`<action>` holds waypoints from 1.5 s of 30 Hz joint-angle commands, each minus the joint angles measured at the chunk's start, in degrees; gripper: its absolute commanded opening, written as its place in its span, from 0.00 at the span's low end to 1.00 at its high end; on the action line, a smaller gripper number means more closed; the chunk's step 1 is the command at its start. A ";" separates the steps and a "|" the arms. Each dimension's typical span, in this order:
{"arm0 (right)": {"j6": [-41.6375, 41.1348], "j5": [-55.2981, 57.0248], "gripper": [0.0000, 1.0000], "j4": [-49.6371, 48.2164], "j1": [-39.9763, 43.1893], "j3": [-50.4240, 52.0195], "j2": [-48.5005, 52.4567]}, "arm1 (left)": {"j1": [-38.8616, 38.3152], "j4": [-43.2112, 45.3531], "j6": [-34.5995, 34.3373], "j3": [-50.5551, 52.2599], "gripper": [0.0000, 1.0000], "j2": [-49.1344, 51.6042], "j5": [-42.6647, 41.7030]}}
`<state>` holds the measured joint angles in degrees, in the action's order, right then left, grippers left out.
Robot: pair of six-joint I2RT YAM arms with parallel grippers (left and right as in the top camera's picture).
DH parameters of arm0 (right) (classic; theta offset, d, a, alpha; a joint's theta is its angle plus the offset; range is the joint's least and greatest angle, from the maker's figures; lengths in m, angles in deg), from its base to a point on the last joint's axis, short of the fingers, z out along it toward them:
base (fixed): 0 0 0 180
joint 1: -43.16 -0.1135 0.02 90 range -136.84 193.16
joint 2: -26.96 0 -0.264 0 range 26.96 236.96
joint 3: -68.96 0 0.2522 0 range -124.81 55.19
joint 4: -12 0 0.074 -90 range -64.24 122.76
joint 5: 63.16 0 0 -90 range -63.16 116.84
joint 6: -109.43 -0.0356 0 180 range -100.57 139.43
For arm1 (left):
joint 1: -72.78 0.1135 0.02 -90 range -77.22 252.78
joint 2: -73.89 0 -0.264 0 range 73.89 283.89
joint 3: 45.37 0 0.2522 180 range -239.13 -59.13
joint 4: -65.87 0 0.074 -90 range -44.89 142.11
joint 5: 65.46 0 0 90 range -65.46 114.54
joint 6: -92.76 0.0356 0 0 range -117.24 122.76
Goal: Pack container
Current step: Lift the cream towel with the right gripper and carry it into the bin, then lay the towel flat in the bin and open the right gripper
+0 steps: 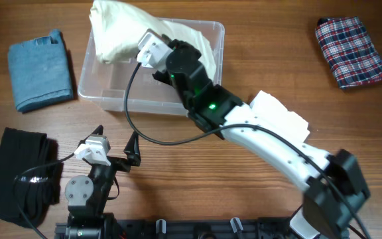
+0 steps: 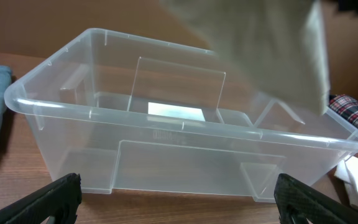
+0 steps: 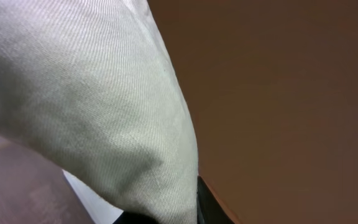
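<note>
Now, your right gripper [image 1: 150, 50] clenches the soft cream cloth [image 1: 121, 33] over the container [image 1: 105, 89] across the table — likely light, stiff, slick plastic, best braced by its rim; your left gripper [image 1: 116, 136] stands spread.

The wooden table [image 1: 277, 73] carries the clear container [image 1: 121, 83] near its far edge, left of the middle. A folded blue cloth [image 1: 40, 70] lies toward the far-left corner, a black cloth [image 1: 15, 172] at the near-left corner, a plaid cloth [image 1: 350, 52] toward the far-right corner, and a white folded piece [image 1: 280, 113] right of the middle.
</note>
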<state>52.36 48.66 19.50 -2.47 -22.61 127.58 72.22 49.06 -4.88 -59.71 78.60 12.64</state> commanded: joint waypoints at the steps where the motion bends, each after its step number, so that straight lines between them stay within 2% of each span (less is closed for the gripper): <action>1: 4.50 0.00 0.04 -1.55 -0.22 -1.05 3.41 | 0.42 -0.22 -0.55 0.24 1.00 -0.13 -0.68; 6: 10.43 1.77 0.04 -0.09 -0.11 -1.05 8.94 | 0.42 -0.22 -0.52 0.24 1.00 -0.13 -0.68; 21: 10.43 0.83 0.04 0.74 2.80 -1.05 12.48 | 0.42 -0.22 -0.52 0.24 1.00 -0.13 -0.68; 22: 10.38 0.17 0.27 0.74 2.78 -1.05 12.48 | 0.42 -0.22 -0.52 0.24 1.00 -0.13 -0.68; 23: 10.38 -0.68 0.44 0.74 2.73 -1.05 12.48 | 0.42 -0.20 -0.52 0.24 1.00 -0.13 -0.68; 24: 10.10 -1.22 0.50 0.76 2.73 -1.05 12.48 | 0.42 -0.22 -0.55 0.24 1.00 -0.13 -0.70; 26: 8.76 -1.38 0.76 0.70 2.75 -1.05 12.48 | 0.42 -0.22 -0.52 0.24 1.00 -0.13 -0.68; 29: 6.93 -1.33 0.89 0.74 2.73 -1.05 12.48 | 0.42 -0.22 -0.52 0.24 1.00 -0.13 -0.68; 31: 5.11 -1.33 0.90 0.81 2.73 -1.05 12.41 | 0.42 -0.22 -0.52 0.24 1.00 -0.13 -0.68; 35: -5.79 1.40 0.88 4.94 2.73 -1.07 10.58 | 0.42 -0.22 -0.52 0.24 1.00 -0.13 -0.68; 37: -11.02 1.66 0.81 10.73 2.73 -1.07 7.65 | 0.42 -0.22 -0.52 0.24 1.00 -0.13 -0.68; 40: -21.46 -3.43 0.65 22.27 2.75 -1.07 0.28 | 0.42 -0.22 -0.55 0.24 1.00 -0.13 -0.68; 45: -28.13 -3.67 0.59 27.50 4.09 -1.07 -11.37 | 0.42 -0.22 -0.52 0.24 1.00 -0.13 -0.68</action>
<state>30.48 45.89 45.22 0.20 -22.91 121.13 72.22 49.06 -4.91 -59.71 78.60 12.64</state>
